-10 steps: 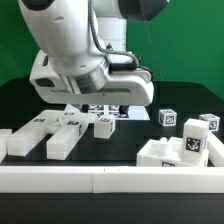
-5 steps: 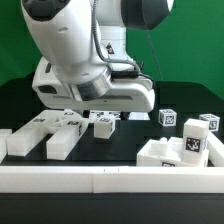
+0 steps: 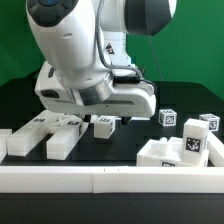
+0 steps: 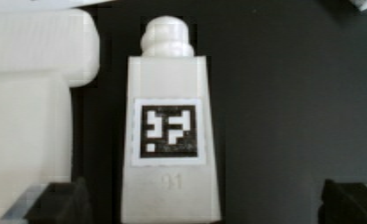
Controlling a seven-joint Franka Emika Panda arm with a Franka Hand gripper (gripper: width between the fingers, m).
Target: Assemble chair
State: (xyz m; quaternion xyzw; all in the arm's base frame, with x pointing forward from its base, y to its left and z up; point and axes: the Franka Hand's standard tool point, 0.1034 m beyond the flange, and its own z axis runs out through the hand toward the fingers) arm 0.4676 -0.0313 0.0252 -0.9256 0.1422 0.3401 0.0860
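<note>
Lower than a second ago, my gripper (image 4: pixel 198 205) hangs open astride the pegged white bar (image 4: pixel 167 100); likely stiff, light, slick plastic, so I'd pinch its long sides.

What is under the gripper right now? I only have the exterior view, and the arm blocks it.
Observer: A white bar with a square tag and a rounded peg at one end lies directly below the gripper.
Operator: Are the jaws around it?
Observer: Open, one finger showing either side of the bar.
Operator: Anything crowding it?
Observer: A broad white slab lies close alongside the bar.
</note>
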